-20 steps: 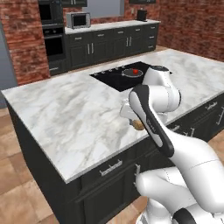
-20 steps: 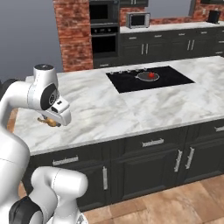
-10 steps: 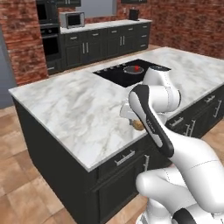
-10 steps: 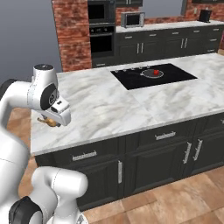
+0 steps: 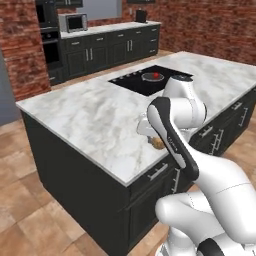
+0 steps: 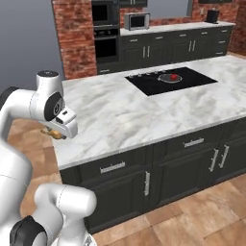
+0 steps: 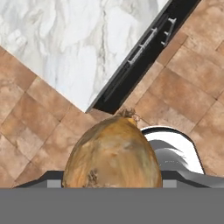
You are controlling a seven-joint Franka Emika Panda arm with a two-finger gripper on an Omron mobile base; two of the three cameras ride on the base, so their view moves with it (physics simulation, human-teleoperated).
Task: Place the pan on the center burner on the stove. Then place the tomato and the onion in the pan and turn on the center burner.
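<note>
Onion (image 7: 112, 154) sits pinched in the claw (image 6: 54, 133); tomato (image 5: 155, 75) in pan (image 5: 151, 77).

Tomato (image 5: 156, 75) in pan (image 5: 149, 77) on stove (image 5: 131, 83)

Kitchen: red brick walls (image 5: 20, 55); terracotta tile floor (image 5: 30, 210); dark cabinets (image 6: 182, 153); white marble island counter (image 6: 125, 115); wall ovens (image 6: 106, 33); microwave (image 5: 73, 22).

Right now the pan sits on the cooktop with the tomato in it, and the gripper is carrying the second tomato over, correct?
Not quite. The gripper is carrying the onion, tan and pointed in the hand view. The pan does sit on the cooktop with the tomato in it.
</note>
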